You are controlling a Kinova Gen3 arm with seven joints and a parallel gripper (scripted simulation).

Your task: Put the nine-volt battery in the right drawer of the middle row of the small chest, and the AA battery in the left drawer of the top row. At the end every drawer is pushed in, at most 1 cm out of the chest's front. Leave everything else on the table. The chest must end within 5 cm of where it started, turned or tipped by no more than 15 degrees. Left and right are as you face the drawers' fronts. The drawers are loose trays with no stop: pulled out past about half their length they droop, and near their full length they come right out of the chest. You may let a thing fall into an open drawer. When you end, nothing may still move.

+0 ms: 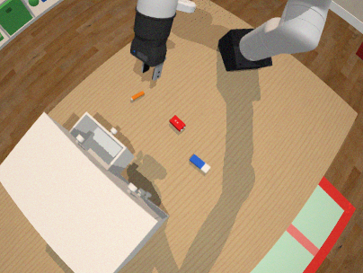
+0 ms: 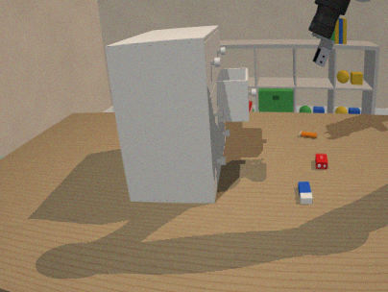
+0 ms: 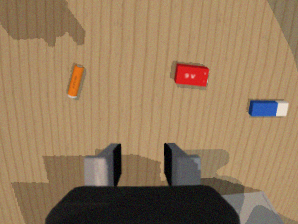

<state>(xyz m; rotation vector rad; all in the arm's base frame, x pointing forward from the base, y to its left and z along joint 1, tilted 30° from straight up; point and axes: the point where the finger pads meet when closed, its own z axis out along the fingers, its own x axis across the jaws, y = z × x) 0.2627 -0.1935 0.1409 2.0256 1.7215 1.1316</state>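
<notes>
The white chest (image 1: pixel 67 202) (image 2: pixel 165 120) stands upright. Its right middle-row drawer (image 1: pixel 124 155) (image 2: pixel 233 101) is pulled partly out, looks level, and nothing shows in its visible part. The other drawers appear pushed in, though their fronts show only edge-on. The orange AA battery (image 1: pixel 137 96) (image 2: pixel 308 134) (image 3: pixel 76 81) lies on the table. The red nine-volt battery (image 1: pixel 177 123) (image 2: pixel 321 161) (image 3: pixel 192 75) lies on the table too. My gripper (image 1: pixel 151 74) (image 2: pixel 321 58) (image 3: pixel 142 158) is open and empty, high above the table, beyond the AA battery from the chest.
A blue and white block (image 1: pixel 199 163) (image 2: pixel 304 192) (image 3: pixel 263 108) lies on the table near the nine-volt battery. A red-edged pale green area (image 1: pixel 349 211) is at the lower right in the top view. Shelves (image 2: pixel 298 83) stand behind the table.
</notes>
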